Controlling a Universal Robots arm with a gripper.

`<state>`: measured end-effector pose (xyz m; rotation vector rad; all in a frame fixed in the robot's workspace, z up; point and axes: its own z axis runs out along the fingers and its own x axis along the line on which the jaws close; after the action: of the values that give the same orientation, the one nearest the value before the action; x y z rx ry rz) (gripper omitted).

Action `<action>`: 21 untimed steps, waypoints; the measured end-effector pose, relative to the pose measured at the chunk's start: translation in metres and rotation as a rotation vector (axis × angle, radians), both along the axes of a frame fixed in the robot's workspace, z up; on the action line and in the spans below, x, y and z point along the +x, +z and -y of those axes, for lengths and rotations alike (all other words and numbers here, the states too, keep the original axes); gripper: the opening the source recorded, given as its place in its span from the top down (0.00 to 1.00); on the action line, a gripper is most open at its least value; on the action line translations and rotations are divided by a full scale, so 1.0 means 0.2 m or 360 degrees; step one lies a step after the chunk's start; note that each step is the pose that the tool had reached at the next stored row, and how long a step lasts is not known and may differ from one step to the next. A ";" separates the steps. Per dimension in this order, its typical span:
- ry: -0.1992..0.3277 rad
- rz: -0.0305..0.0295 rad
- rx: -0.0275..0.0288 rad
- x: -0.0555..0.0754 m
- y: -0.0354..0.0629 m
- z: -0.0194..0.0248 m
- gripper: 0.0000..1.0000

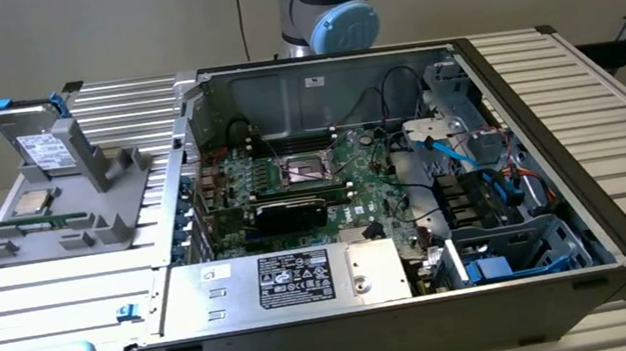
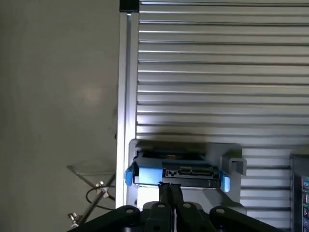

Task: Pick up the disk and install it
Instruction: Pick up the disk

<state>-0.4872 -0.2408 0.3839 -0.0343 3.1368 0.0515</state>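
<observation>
The slatted table (image 1: 55, 293) ends just beside the grey holder (image 1: 101, 177), and the open case (image 1: 326, 81) walls it in on the exterior view's right. The disk (image 1: 36, 141) stands upright in the holder with free air above. I hang well over it, my gripper (image 2: 169, 187) clenched on nothing.

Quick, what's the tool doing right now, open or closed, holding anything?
Tool: closed, holding nothing, hovering above the hard drive that stands in its grey holder.
</observation>
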 end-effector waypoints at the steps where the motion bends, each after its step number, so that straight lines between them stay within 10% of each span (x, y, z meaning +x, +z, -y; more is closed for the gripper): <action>1: 0.0028 -0.00002 0.00011 0.00 0.000 0.000 0.89; 21: 0.0609 -0.00005 0.00125 0.00 -0.007 0.000 0.89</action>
<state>-0.4872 -0.2408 0.3826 -0.6313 3.0793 0.0642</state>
